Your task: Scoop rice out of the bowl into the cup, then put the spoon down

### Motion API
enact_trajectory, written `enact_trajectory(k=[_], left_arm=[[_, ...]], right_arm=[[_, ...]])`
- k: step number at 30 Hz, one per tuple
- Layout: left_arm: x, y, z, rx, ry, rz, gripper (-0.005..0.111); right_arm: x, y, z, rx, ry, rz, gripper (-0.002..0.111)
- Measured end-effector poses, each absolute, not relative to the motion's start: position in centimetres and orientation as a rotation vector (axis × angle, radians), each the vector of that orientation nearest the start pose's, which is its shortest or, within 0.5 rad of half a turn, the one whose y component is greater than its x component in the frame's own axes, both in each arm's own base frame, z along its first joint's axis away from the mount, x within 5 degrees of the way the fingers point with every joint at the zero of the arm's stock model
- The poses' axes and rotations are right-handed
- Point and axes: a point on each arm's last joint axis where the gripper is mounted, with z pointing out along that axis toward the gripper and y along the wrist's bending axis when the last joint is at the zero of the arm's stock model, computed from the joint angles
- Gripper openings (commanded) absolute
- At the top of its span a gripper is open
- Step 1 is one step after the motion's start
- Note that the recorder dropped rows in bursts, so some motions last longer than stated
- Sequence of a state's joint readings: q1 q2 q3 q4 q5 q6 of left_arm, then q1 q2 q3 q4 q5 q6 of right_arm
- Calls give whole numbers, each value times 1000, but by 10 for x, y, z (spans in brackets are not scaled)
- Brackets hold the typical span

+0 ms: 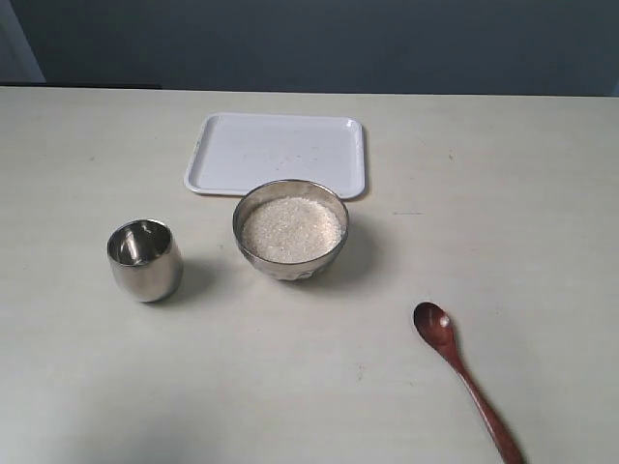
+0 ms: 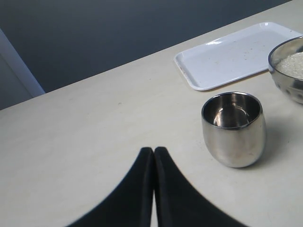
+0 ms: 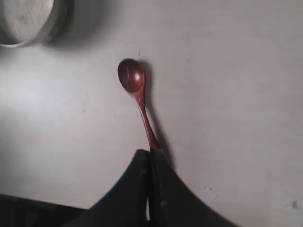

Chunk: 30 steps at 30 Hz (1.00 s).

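The steel bowl [image 1: 290, 269] stands mid-table, filled with white rice [image 1: 292, 229]. To its left stands the cup [image 1: 145, 259], upright and empty. The wooden spoon [image 1: 450, 348] lies flat at the front right, head toward the bowl. Neither gripper shows in the exterior view. In the left wrist view my left gripper [image 2: 154, 150] is shut and empty, short of the cup [image 2: 233, 128], with the bowl [image 2: 284, 80] and rice [image 2: 293, 64] beyond. My right gripper [image 3: 149, 152] is shut above the handle end of the spoon [image 3: 137, 94], which runs under the fingertips.
A white tray [image 1: 279, 150] lies flat behind the bowl, also seen as the tray [image 2: 232, 56] past the cup. The bowl [image 3: 61, 19] sits at a corner of the right wrist view. A dark wall runs behind the table's far edge.
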<state>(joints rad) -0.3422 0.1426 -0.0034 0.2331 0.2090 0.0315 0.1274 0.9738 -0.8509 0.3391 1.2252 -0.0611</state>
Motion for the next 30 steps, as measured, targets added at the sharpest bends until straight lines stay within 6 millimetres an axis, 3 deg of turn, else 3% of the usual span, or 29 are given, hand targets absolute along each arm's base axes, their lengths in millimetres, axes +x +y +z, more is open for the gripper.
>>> enact_trajectory(k=[3,6,9,13,20,30], left_arm=[[63,-18,187,509,1754,-14,0],[63,-18,187,509,1754,-14,0],[63,-18,187,509,1754,-14,0],[63,-18,187,509,1754,-14,0],[63,-18,187,509,1754,-14,0],[63,-18,187,509,1754,-14,0]], right_arm=[[167,61,287,-279,2935,488,-1],[179,74,265,-457,3045,371,-1],[184,84,249,-604,3104,203,-1],[184,100,235,-688,3161,160,4],[184,115,201,-721,3206,178,45],[189,120,148,-694,3376,134,48]])
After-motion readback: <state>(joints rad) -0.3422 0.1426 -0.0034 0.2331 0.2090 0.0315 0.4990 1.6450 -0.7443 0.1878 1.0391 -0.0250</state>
